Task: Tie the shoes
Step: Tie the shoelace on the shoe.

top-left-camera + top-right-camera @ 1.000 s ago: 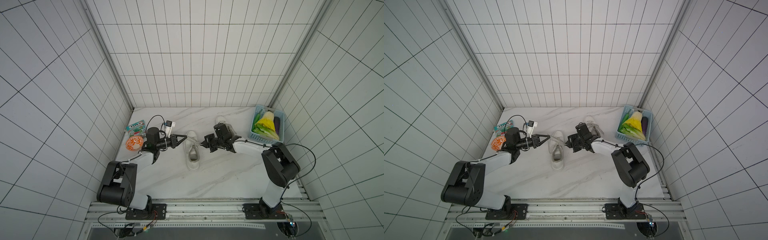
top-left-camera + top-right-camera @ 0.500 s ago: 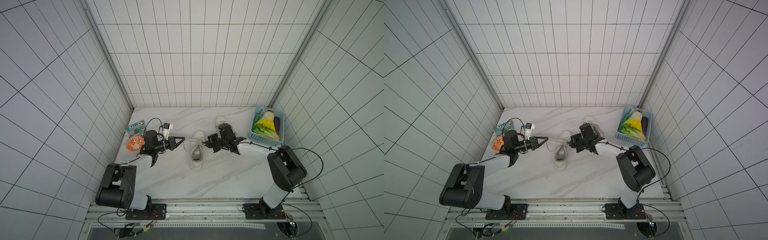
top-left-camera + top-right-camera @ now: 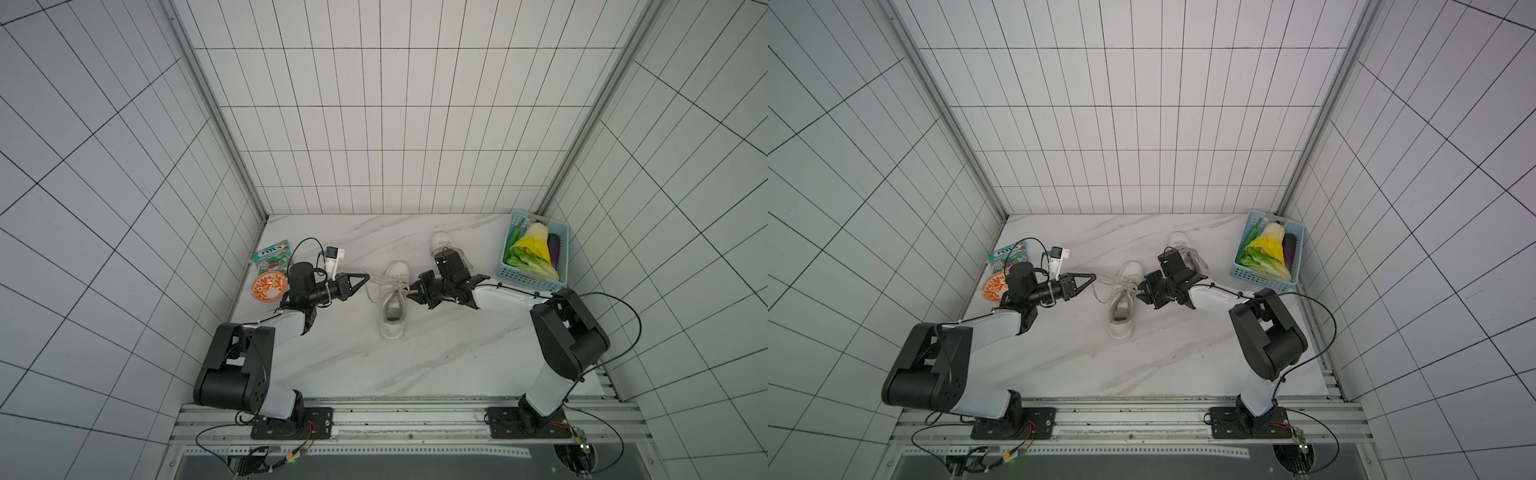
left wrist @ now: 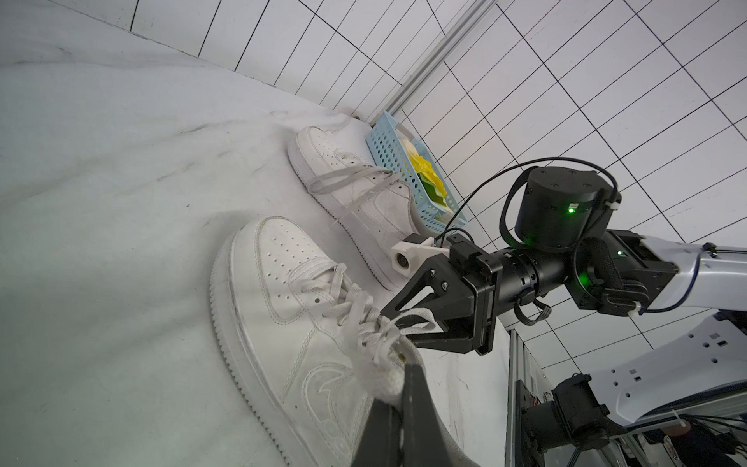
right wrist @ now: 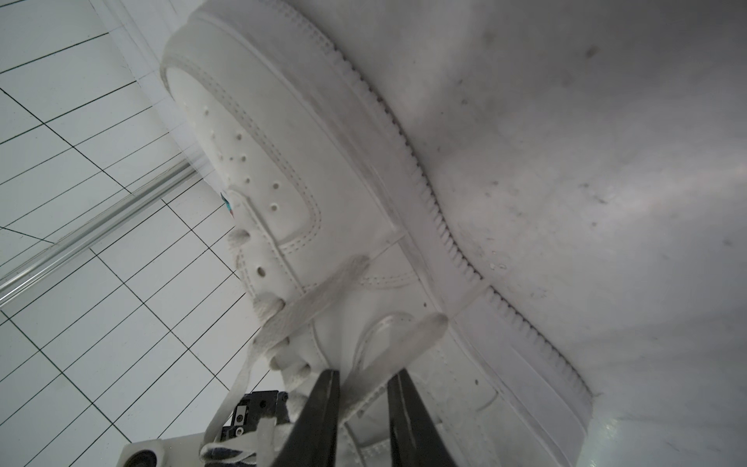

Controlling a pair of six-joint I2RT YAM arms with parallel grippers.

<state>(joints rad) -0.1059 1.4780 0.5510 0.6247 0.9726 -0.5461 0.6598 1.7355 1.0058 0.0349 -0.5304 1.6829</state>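
The right gripper (image 3: 410,291) has parted its jaws since a second ago, and a lace tip (image 5: 420,327) lies loose between them. The left gripper (image 3: 365,276) is pinched tight on a lace (image 4: 378,374). That shoe (image 3: 392,316) sits at the middle of the worktop (image 3: 332,353), the other shoe (image 3: 440,241) near the back edge.

A white marble-look tabletop (image 3: 353,365) carries everything. One white sneaker (image 3: 391,328) stands on it between the left gripper (image 3: 365,276) and the right gripper (image 3: 412,291). A second sneaker (image 3: 440,241) stands just behind the right gripper, with a blue basket (image 3: 528,283) of vegetables farther out on that side. Behind the left gripper sit an orange patterned bowl (image 3: 269,286) and a colourful packet (image 3: 272,257).
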